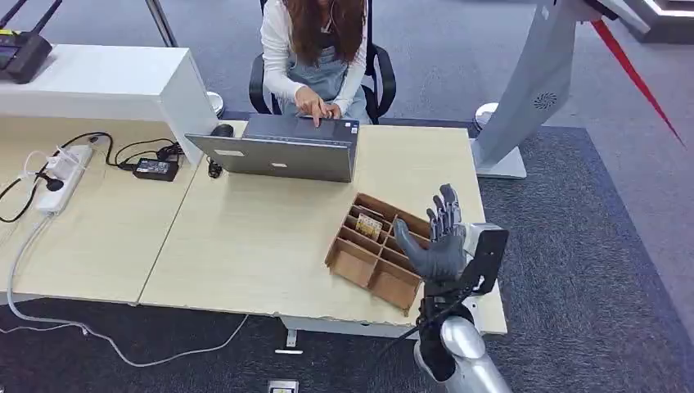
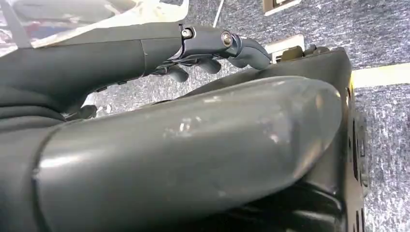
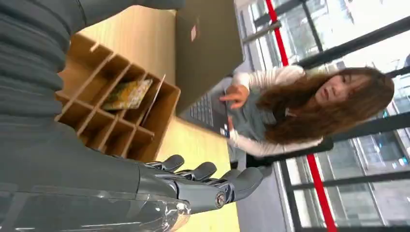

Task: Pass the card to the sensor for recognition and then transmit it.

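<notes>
My right hand [image 1: 435, 237] hovers raised over the right side of a brown divided cardboard box [image 1: 353, 264] near the table's front right edge, fingers apart and pointing up, holding nothing. A yellow patterned card [image 1: 369, 226] lies in one far compartment of the box; the right wrist view shows the card [image 3: 126, 94] in the box [image 3: 164, 113] beyond my right hand [image 3: 203, 181]. My left hand [image 2: 212, 48] hangs beside my body above the carpet, fingers loosely curled, with nothing in it.
A person sits at the far side typing on a grey laptop [image 1: 282, 155]. A power strip [image 1: 64, 176], adapter [image 1: 155, 169] and cables lie at the left. A white counter [image 1: 98, 82] stands back left, and a grey stand [image 1: 524, 98] at the right.
</notes>
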`<action>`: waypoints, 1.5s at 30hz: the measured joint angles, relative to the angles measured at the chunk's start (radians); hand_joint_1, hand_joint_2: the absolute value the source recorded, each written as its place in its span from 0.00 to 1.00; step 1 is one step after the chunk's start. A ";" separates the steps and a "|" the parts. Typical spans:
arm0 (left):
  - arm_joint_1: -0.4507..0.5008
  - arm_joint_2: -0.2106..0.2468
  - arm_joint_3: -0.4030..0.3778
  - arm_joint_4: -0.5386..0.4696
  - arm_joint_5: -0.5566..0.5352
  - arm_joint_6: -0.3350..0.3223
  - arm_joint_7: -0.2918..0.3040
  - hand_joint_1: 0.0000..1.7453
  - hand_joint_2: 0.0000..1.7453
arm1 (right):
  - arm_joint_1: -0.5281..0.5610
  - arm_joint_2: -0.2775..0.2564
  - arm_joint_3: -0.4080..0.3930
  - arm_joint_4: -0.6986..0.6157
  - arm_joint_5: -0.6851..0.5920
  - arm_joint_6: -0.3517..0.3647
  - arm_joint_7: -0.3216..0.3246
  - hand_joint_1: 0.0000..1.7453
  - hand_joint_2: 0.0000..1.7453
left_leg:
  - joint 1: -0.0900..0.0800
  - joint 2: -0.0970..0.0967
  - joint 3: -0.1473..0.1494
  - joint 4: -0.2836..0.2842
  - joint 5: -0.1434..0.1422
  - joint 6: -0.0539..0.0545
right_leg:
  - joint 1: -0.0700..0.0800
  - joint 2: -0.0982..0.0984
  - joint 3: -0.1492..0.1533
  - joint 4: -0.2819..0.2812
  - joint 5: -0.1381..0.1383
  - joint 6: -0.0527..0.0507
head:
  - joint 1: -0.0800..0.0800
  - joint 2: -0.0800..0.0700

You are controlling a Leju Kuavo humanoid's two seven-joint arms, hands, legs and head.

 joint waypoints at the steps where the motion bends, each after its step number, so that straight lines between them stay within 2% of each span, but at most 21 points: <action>1: 0.000 0.000 0.000 0.000 0.000 0.000 -0.001 0.00 0.00 | -0.003 0.000 0.000 0.004 -0.025 0.014 -0.006 0.00 1.00 | 0.000 0.000 0.000 0.000 0.000 0.000 | 0.000 0.000 0.000 0.000 0.000 0.000 | 0.000 0.000; 6: 0.000 0.000 0.000 0.000 0.001 -0.002 -0.005 0.00 0.00 | -0.021 0.000 -0.002 0.030 -0.160 0.089 -0.036 0.00 1.00 | 0.000 0.000 0.000 0.000 0.000 0.000 | 0.000 0.000 0.000 0.000 0.000 0.000 | 0.000 0.000; 10: 0.000 0.000 0.000 0.000 0.001 -0.002 -0.008 0.00 0.00 | -0.036 0.001 -0.002 0.052 -0.196 0.106 -0.059 0.00 1.00 | 0.000 0.000 0.000 0.000 0.000 0.000 | 0.000 0.000 0.000 0.000 0.000 0.000 | 0.000 0.000; 15: 0.000 0.000 0.000 0.000 0.000 -0.004 -0.008 0.00 0.00 | -0.048 0.003 0.000 0.066 -0.163 0.091 -0.069 0.00 1.00 | 0.000 0.000 0.000 0.000 0.000 0.000 | 0.000 0.000 0.000 0.000 0.000 0.000 | 0.000 0.000; 17: 0.000 0.000 0.000 0.000 -0.002 -0.005 -0.008 0.00 0.00 | -0.052 0.003 0.000 0.052 -0.076 0.038 -0.044 0.00 1.00 | 0.000 0.000 0.000 0.000 0.000 0.000 | 0.000 0.000 0.000 0.000 0.000 0.000 | 0.000 0.000; 18: 0.000 0.000 0.000 0.000 -0.002 -0.005 -0.008 0.00 0.00 | -0.052 0.003 0.003 0.037 0.019 0.002 -0.029 0.00 0.00 | 0.000 0.000 0.000 0.000 0.000 0.000 | 0.000 0.000 0.000 0.000 0.000 0.000 | 0.000 0.000; 20: 0.000 0.000 0.000 0.000 -0.005 -0.005 -0.008 0.00 0.00 | -0.053 0.002 0.015 -0.005 0.293 -0.025 0.023 0.00 0.00 | 0.000 0.000 0.000 0.000 0.000 0.000 | 0.000 0.000 0.000 0.000 0.000 0.000 | 0.000 0.000; 21: 0.000 -0.001 0.000 0.000 -0.006 -0.005 -0.007 0.00 0.00 | -0.054 0.003 0.027 -0.028 0.410 -0.015 0.046 0.00 0.00 | 0.000 0.001 0.000 0.000 0.000 0.000 | 0.000 0.000 0.000 0.000 0.000 0.000 | 0.000 0.000; 22: -0.001 -0.001 0.000 0.000 -0.008 -0.005 -0.007 0.00 0.00 | -0.059 0.008 0.041 -0.051 0.487 0.020 0.072 0.00 0.00 | 0.000 0.001 0.000 0.000 0.000 0.000 | 0.000 0.000 0.000 0.000 0.000 0.000 | 0.000 0.000; 23: -0.001 -0.001 0.000 0.000 -0.011 -0.008 -0.007 0.00 0.00 | -0.070 0.016 0.058 -0.071 0.518 0.084 0.093 0.00 0.00 | 0.000 0.001 0.000 0.000 0.000 0.000 | 0.000 0.000 0.000 0.000 0.000 0.000 | 0.000 0.000; 27: -0.004 -0.002 -0.002 0.000 -0.024 -0.011 -0.018 0.00 0.00 | -0.151 0.071 0.160 -0.134 0.433 0.381 0.190 0.00 0.00 | 0.002 0.000 -0.001 0.000 0.000 -0.001 | 0.002 0.000 0.000 0.000 0.000 0.000 | 0.000 0.000; 29: -0.005 -0.002 -0.003 0.000 -0.027 -0.013 -0.025 0.00 0.00 | -0.206 0.109 0.222 -0.151 0.366 0.488 0.223 0.00 0.00 | 0.003 0.000 -0.001 0.000 0.001 -0.001 | 0.002 0.000 0.000 0.001 0.000 0.000 | 0.000 0.000; 32: -0.007 -0.002 -0.012 0.000 -0.026 -0.014 -0.035 0.00 0.00 | -0.291 0.172 0.319 -0.158 0.289 0.604 0.253 0.00 0.00 | 0.003 0.000 -0.001 0.000 0.001 -0.001 | 0.003 0.000 0.000 0.001 0.000 0.000 | 0.000 0.000; 38: -0.012 0.000 -0.019 0.000 -0.016 -0.014 -0.053 0.00 0.00 | -0.401 0.269 0.453 -0.158 0.199 0.702 0.264 0.00 0.00 | 0.002 0.000 -0.001 0.000 0.001 -0.001 | 0.003 0.000 0.000 0.001 0.000 -0.001 | 0.000 0.000; 45: -0.019 0.005 -0.024 0.000 -0.014 -0.020 -0.074 0.00 0.00 | -0.471 0.305 0.555 -0.158 0.107 0.746 0.247 0.00 0.00 | 0.002 0.000 0.000 0.000 0.001 -0.001 | 0.002 0.000 0.000 0.001 0.000 -0.001 | 0.000 0.000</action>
